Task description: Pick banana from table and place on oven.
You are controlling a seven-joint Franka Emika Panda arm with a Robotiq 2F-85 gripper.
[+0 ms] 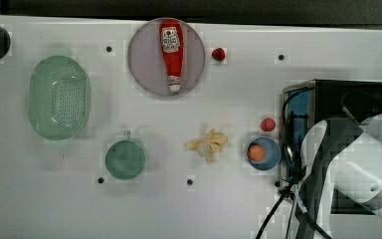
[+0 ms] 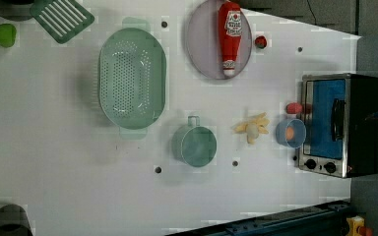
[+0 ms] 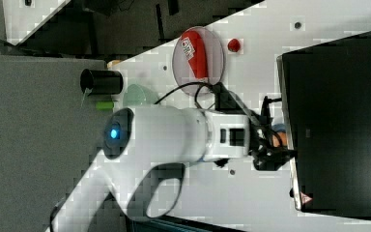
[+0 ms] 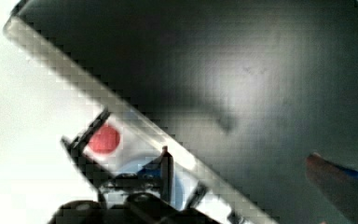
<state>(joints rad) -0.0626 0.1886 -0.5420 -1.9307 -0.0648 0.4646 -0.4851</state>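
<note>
The pale yellow banana (image 1: pixel 208 143) (image 2: pixel 252 129) lies on the white table (image 1: pixel 179 209), apart from the arm, between a teal cup and a blue bowl. The oven (image 1: pixel 348 94) (image 2: pixel 364 123) (image 3: pixel 338 121) stands at the top view's right, and its black top (image 4: pixel 261 70) takes up most of the wrist view. My gripper (image 3: pixel 270 151) (image 4: pixel 251 179) hangs over the front edge of the oven's top. It is open, with its two fingers wide apart and nothing between them.
A blue bowl (image 1: pixel 274 149) holding an orange ball sits just in front of the oven, with a red ball (image 1: pixel 267 124) beside it. Farther off are a teal cup (image 1: pixel 125 159), a green colander (image 1: pixel 58 97), a plate (image 1: pixel 144 59) with a ketchup bottle (image 1: pixel 171 52), and a strawberry (image 1: pixel 218 54).
</note>
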